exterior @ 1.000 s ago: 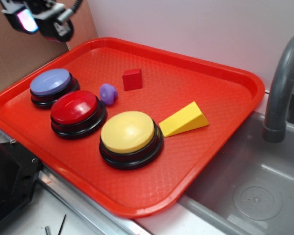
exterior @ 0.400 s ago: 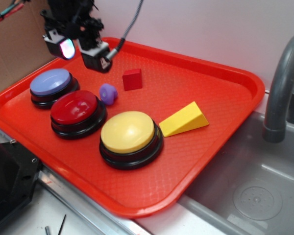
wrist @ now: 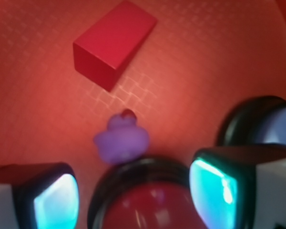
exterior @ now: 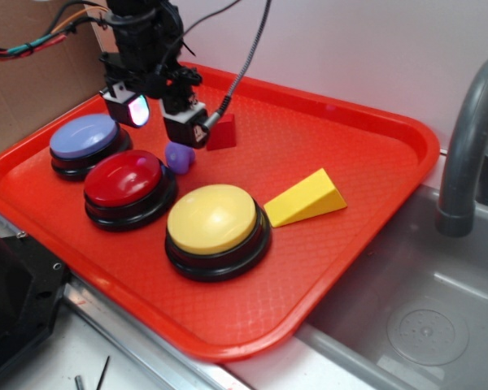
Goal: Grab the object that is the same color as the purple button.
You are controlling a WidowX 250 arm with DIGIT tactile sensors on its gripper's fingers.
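The small lavender-purple rounded piece (exterior: 180,156) lies on the red tray (exterior: 342,146), between the red-topped button (exterior: 126,183) and the red block (exterior: 222,134). In the wrist view it (wrist: 121,141) sits just beyond the red button's black rim (wrist: 148,167). The purple-topped button (exterior: 85,140) is at the tray's left; its edge shows at the right of the wrist view (wrist: 271,121). My gripper (exterior: 161,116) hangs open just above and behind the purple piece, touching nothing. Its glowing pads (wrist: 214,186) stand wide apart.
A yellow-topped button (exterior: 215,223) and a yellow wedge (exterior: 307,197) lie on the tray's front half. A grey sink with a faucet (exterior: 468,146) is at the right. A cardboard wall stands at the left behind the tray.
My gripper has moved from the far left corner rightward and down, now hovering over the purple piece and the red block. Nothing on the tray has moved.
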